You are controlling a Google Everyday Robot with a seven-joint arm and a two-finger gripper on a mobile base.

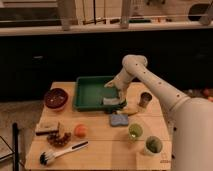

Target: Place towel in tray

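The dark green tray (90, 93) lies at the back middle of the wooden table. A small grey-blue towel (110, 101) lies inside the tray at its front right corner. My gripper (117, 97) hangs over that corner, right at the towel, with the arm reaching in from the right. The gripper's tip merges with the towel, so I cannot tell whether it holds the towel. A second blue folded cloth (119, 119) lies on the table just in front of the tray's right corner.
A dark red bowl (55, 98) stands left of the tray. A dark cup (145, 99) stands right of it, with two green cups (135, 131) (153, 145) in front. An orange (80, 130), a snack pile (58, 138), a brush (60, 153) lie front left.
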